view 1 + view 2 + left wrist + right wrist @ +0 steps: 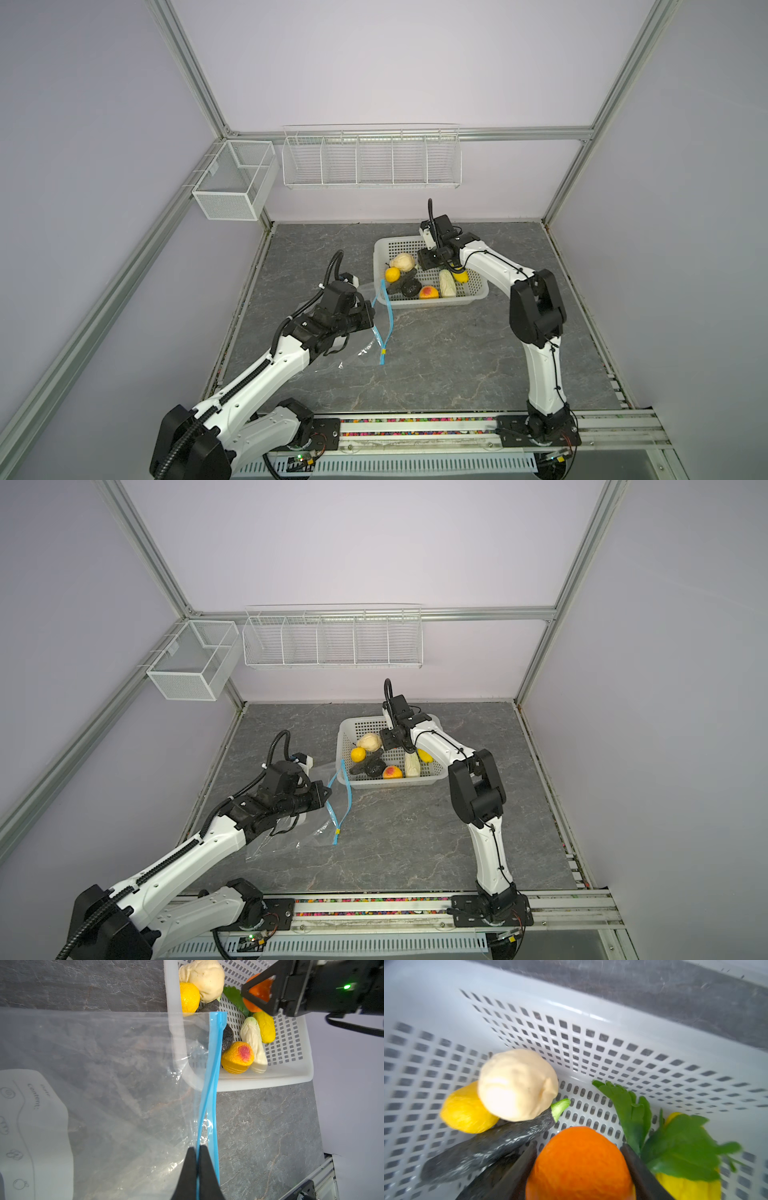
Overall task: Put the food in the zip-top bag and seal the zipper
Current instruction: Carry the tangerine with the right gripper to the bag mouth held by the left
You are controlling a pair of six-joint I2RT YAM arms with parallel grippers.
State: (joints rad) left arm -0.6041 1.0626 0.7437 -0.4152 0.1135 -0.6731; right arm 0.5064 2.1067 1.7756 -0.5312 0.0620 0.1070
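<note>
The clear zip-top bag (357,349) lies on the table left of the white basket (473,297). Its mouth is held up, and one corner drapes over the basket's near rim. My left gripper (197,1148) is shut on one lip of the blue zipper (212,1076). The yellow slider (383,352) sits at the strip's near end. My right gripper (579,1145) reaches down into the basket, its fingers pressed on both sides of an orange fruit (579,1167). Also in the basket are a beige knobbly piece (402,262), a yellow fruit (392,274), a peach (429,293), a white vegetable (446,283) and dark pieces (411,287).
A white wire rack (371,160) hangs on the back wall, and a mesh box (232,183) on the left frame. Green leaves (675,1147) and a yellow piece (685,1186) lie beside the held fruit. The basket wall (571,1012) rises just beyond the right gripper.
</note>
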